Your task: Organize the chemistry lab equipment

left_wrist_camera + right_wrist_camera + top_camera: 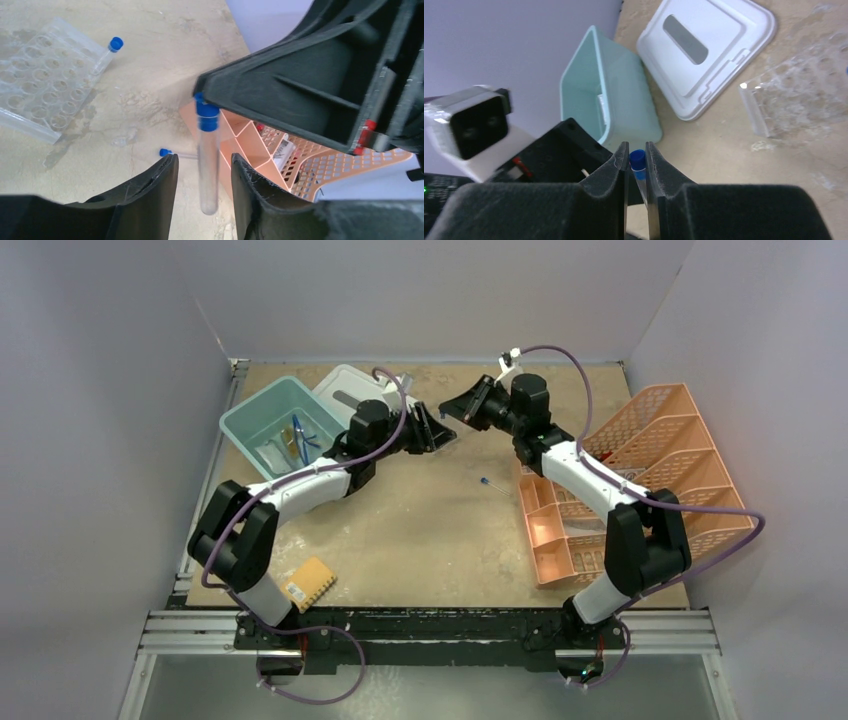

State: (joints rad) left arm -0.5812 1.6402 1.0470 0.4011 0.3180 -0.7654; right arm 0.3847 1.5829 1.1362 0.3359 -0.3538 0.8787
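My right gripper (pixel 637 154) is shut on the blue cap of a clear test tube (pixel 638 165) held in the air over the back middle of the table. In the left wrist view that test tube (pixel 207 160) hangs between the fingers of my left gripper (pixel 204 167), which stands open with a gap on each side of the glass. From above, the left gripper (pixel 432 430) and right gripper (pixel 458 410) meet tip to tip. Another blue-capped tube (pixel 492 484) lies on the table. The clear tube rack (pixel 40 90) has one tube (pixel 107 55) at its edge.
At the back left a teal bin (pixel 262 418) holds scissors and a packet, with its white lid (pixel 345 390) beside it. The peach organiser (pixel 650 480) fills the right side. A yellow waffle sponge (pixel 308 583) lies near the left arm's base.
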